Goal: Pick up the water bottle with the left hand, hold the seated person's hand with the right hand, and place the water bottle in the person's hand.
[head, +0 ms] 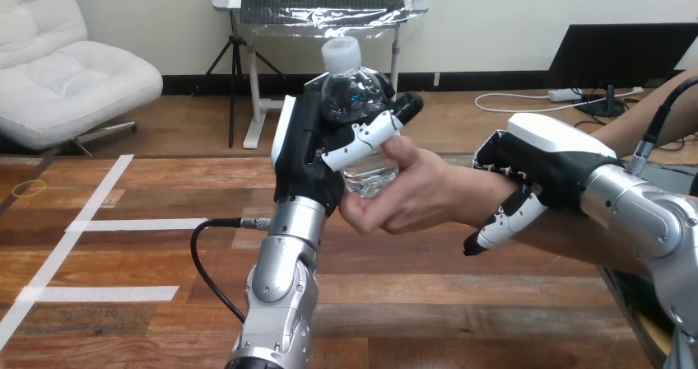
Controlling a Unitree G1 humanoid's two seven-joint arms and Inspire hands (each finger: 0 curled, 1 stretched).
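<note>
- Silver left forearm rises from the near edge over the wooden table. White tape lines lie on the boards to its left.
- At the near right, the right hand sits over the person's wrist. Its thumb is bent down across the wrist's near side, its fingers over the far side, so I judge it to be clasping the wrist rather than resting on it.
- Mid-table, the person's hand reaches in from the right, with its fingers wrapped round the lower part of the water bottle.
- The left hand stands upright just left of the bottle and grips it. Its palm is against the bottle's left side and its thumb is across the front, its fingers behind the bottle, above the person's grip.
- The bottle is off the table, held by both hands at once, with its long axis near vertical and its white cap on top.
- The coming move turns on this stacking: robot fingers high, the person's fingers low and to the right. By my judgement the release should open leftward, away from the person's hand, and only once that grip bears the weight.
- No writing can be read. The bottle shows just a small blue mark near its shoulder.
</note>
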